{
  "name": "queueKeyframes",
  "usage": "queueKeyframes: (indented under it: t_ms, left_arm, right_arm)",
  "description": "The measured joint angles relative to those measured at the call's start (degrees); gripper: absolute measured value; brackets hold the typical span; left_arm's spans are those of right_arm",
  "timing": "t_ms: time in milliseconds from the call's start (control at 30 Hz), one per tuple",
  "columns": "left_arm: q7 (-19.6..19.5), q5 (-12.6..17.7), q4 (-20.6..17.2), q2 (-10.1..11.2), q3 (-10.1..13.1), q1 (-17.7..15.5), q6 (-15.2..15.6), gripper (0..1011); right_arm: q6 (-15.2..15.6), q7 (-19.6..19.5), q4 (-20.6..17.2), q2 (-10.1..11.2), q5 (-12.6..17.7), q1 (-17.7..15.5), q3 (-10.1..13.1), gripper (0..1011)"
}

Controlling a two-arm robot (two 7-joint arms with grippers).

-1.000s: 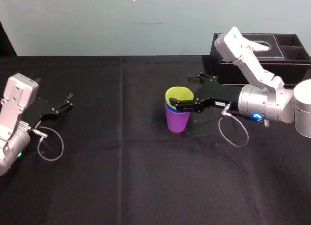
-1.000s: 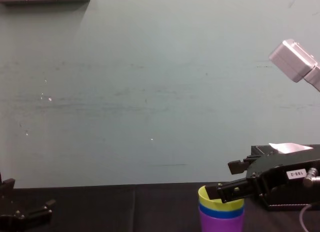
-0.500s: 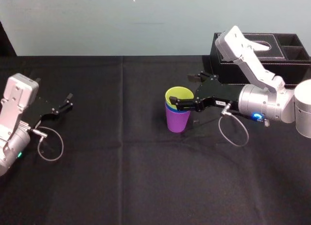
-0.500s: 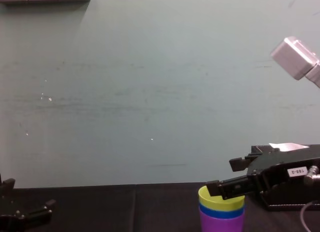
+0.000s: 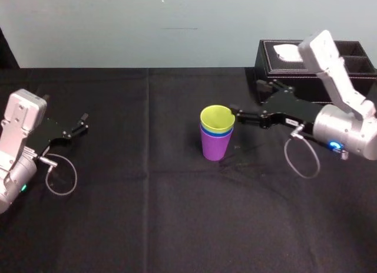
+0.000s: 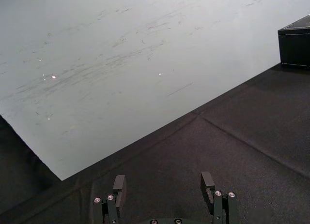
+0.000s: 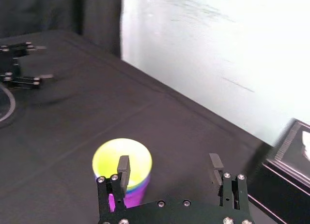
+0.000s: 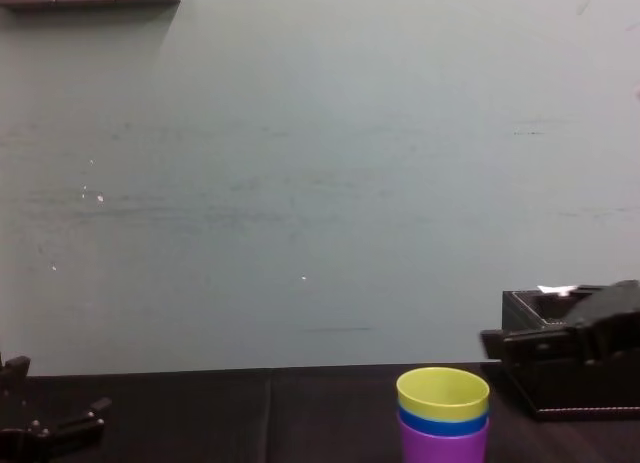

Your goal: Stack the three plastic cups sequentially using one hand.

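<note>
The three plastic cups stand nested in one upright stack at the table's middle: the yellow-green cup (image 5: 217, 117) sits inside the blue cup (image 5: 214, 132), which sits inside the purple cup (image 5: 215, 147). The chest view shows the same stack from the side, yellow-green (image 8: 443, 392) over blue (image 8: 443, 421) over purple (image 8: 443, 444). My right gripper (image 5: 246, 98) hovers just right of the stack, open and holding nothing. In the right wrist view its fingers (image 7: 123, 167) stand wide apart, with the stack (image 7: 130, 158) beyond one of them. My left gripper (image 5: 82, 124) rests open at the far left.
A black tissue box (image 5: 274, 65) stands at the back right, behind my right arm, and is seen too in the chest view (image 8: 560, 398). A black cloth (image 5: 147, 214) covers the table. A pale wall runs along its far edge.
My right gripper has drawn back to the right, off the rim of the cup stack, staying open. The stack and my left arm have not moved.
</note>
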Motion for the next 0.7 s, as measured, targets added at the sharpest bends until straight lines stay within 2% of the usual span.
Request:
queueKeyframes:
  t_ms: [300, 467, 700]
  left_arm:
    - [0.0, 0.0, 0.0, 0.0, 0.0, 0.0, 0.0, 1011]
    - [0.0, 0.0, 0.0, 0.0, 0.0, 0.0, 0.0, 1011]
    - [0.0, 0.0, 0.0, 0.0, 0.0, 0.0, 0.0, 1011]
  right_arm:
    - [-2.3, -3.9, 0.8, 0.2, -0.4, -4.3, 4.6, 1000]
    - [-2.9, -5.0, 2.6, -0.2, -1.4, -5.2, 5.6, 1000]
    - [-3.3, -4.5, 6.0, -1.1, -1.7, -5.5, 6.5, 1000]
